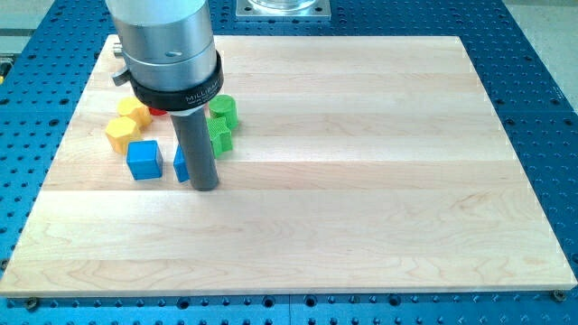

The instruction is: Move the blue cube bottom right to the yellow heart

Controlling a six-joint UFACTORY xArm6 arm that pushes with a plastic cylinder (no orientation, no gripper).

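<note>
A blue cube [144, 159] sits on the wooden board [361, 181] at the view's left. A second blue block [181, 164] lies just right of it, mostly hidden behind my rod. Two yellow blocks stand above the cube: one [120, 134] up-left of it and one [135, 110] farther up. I cannot tell which of them is the heart. My tip [205, 188] rests on the board right of the blue cube, touching or nearly touching the hidden blue block's right side.
Two green blocks [223, 109] [220, 137] stand just right of the rod. A sliver of a red block [158, 110] shows under the arm's body. The blue perforated table [542, 81] surrounds the board.
</note>
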